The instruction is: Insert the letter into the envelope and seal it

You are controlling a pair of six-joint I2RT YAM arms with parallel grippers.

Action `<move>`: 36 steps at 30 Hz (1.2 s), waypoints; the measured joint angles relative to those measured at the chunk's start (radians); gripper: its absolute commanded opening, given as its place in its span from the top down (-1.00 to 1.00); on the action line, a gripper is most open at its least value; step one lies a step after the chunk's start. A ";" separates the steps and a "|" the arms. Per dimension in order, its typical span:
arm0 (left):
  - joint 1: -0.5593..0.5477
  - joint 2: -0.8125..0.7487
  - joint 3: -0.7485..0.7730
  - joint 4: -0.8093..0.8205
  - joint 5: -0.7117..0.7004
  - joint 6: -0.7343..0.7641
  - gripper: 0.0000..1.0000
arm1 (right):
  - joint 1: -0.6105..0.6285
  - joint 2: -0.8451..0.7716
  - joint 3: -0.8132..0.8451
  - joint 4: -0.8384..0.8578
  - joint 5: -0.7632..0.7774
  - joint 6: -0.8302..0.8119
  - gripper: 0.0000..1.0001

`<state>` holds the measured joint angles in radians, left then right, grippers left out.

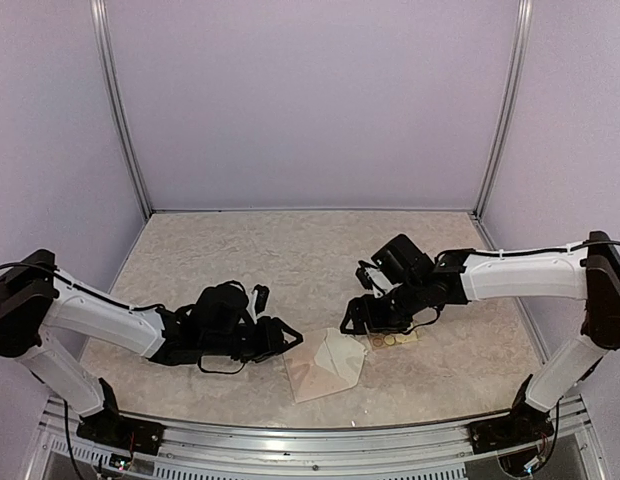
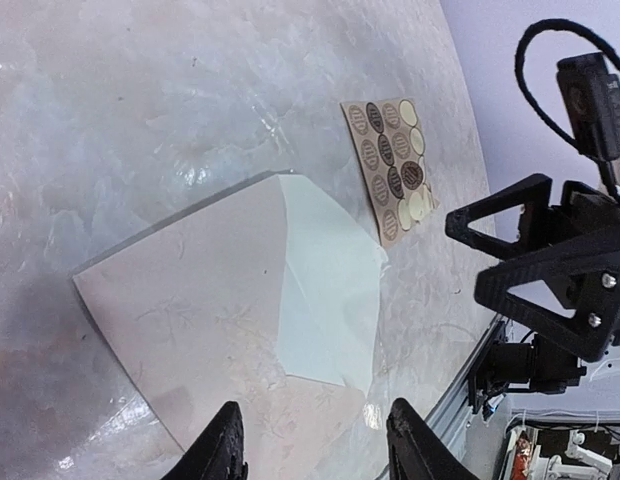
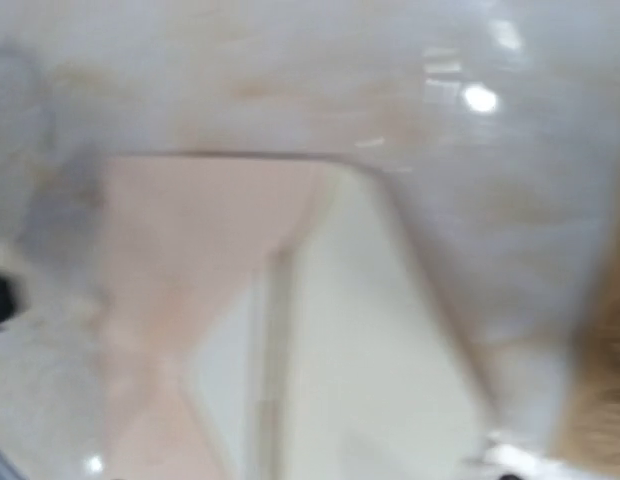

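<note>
1. The right wrist view is blurred throughout. The envelope beneath that end effector shows only as soft pink and cream shapes, cut off by the bottom edge.
2. A tan patch at that view's right edge is too smeared to name.
3. The left wrist view shows only the fingertips of the left end effector; the bottom edge cuts off the rest.
4. From above, the sticker card lies partly hidden beneath the right end effector, and its visible stickers show as small separate circles.

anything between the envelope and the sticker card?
Nothing. The envelope and sticker card sit nearly corner to corner, with at most a sliver of bare table between; clearest in the left wrist view.
</note>
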<state>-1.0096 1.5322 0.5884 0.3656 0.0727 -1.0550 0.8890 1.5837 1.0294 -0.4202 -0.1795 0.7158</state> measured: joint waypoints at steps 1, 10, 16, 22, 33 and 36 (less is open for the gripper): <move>0.000 0.005 0.012 0.000 0.002 0.010 0.15 | -0.023 -0.006 -0.029 0.020 -0.011 -0.001 -0.52; 0.000 0.124 0.065 0.031 0.040 0.050 0.24 | -0.069 0.034 -0.143 0.177 -0.117 -0.009 -0.49; 0.000 0.206 0.091 0.046 0.073 0.069 0.24 | -0.086 0.059 -0.154 0.220 -0.118 -0.013 -0.49; 0.000 0.243 0.103 0.051 0.081 0.073 0.27 | -0.098 0.085 -0.171 0.243 -0.130 -0.017 -0.48; -0.001 0.249 0.071 0.103 0.081 0.053 0.28 | -0.100 0.114 -0.193 0.327 -0.225 -0.023 -0.38; -0.001 0.249 0.067 0.109 0.080 0.049 0.28 | -0.097 0.114 -0.208 0.357 -0.278 -0.023 -0.38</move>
<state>-1.0107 1.7809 0.6552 0.4751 0.1532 -1.0058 0.7918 1.6981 0.8211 -0.0635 -0.4576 0.6926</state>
